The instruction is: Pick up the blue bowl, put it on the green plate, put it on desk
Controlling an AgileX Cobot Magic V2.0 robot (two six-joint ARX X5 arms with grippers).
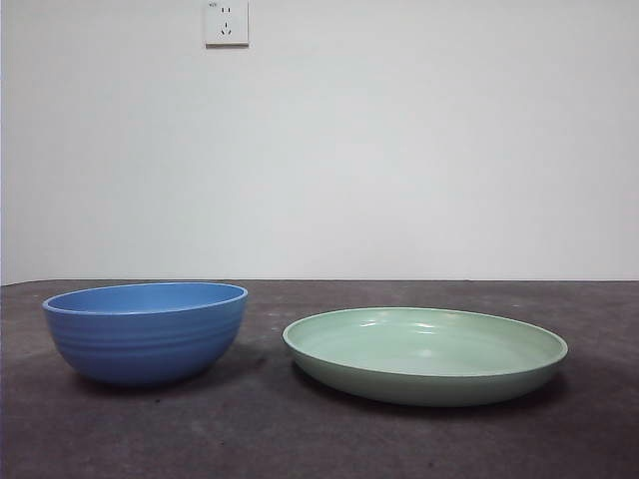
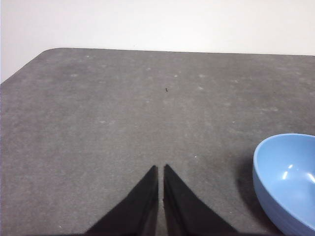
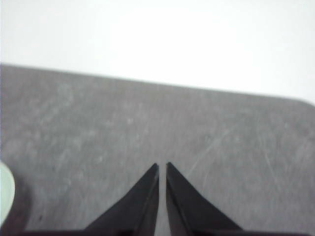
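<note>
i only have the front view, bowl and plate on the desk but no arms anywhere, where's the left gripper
Observer: The left gripper hangs over bare desk, jaws shut, holding nothing.
Operator: is it near the bowl
Observer: The blue bowl sits off to one side of it, untouched.
Operator: and the right one
Observer: The right gripper is also shut and empty; only a sliver of the green plate shows at its view's edge.

Showing only part of the blue bowl point(image 2: 288, 179) in the left wrist view, cut by the frame's edge. Catching merely a blurred sliver of the green plate point(image 3: 5, 194) in the right wrist view.
</note>
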